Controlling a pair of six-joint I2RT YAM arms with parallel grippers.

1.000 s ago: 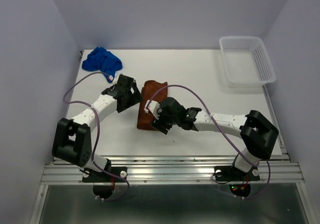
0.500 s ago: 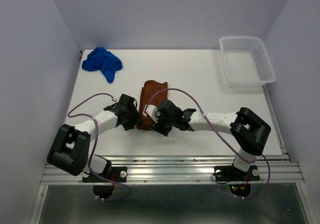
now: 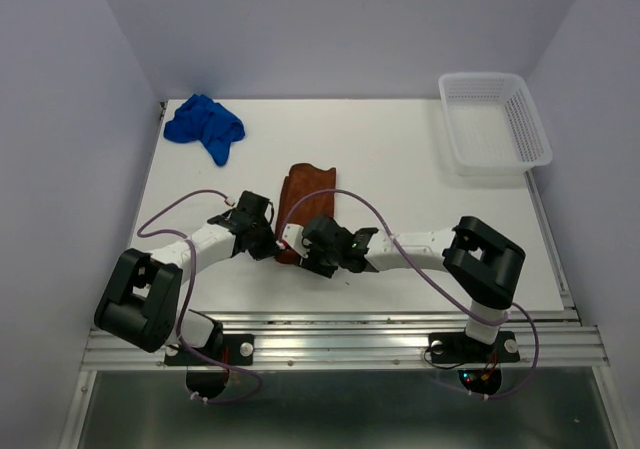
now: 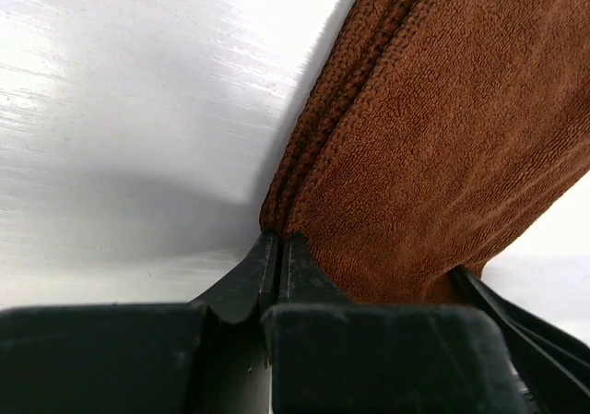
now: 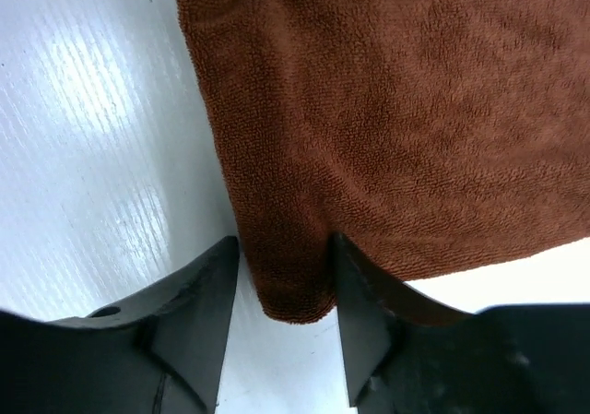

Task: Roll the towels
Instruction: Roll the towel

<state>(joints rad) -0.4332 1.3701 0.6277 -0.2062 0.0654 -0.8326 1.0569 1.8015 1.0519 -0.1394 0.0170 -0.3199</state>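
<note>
Starting on the left: the blue towel (image 3: 205, 127) is in a crumpled heap in the far left corner of the table (image 3: 400, 159), untouched, so that one's for later.

Big change is the left gripper (image 3: 268, 244). A second ago it was spread wide up beside the brown towel (image 3: 305, 194); now it has dropped to the towel's near left corner and snapped closed. On the left wrist view the fingers are pressed together right where the layered edge of the cloth ends. I honestly can't tell if any fabric got caught.

The brown towel sits mid-table, a bit left of centre, folded into a strip. Its long axis runs from the near edge toward the back wall, with the far end leaning slightly right.

The right gripper (image 5: 286, 276) has slid down to the near right corner, jaws narrowing around it. Cloth fills the gap, but I can't tell if it's squeezing yet.

Both at the near end looks like setup for rolling away from the bases.

The basket (image 3: 480, 77) is far right.
</note>
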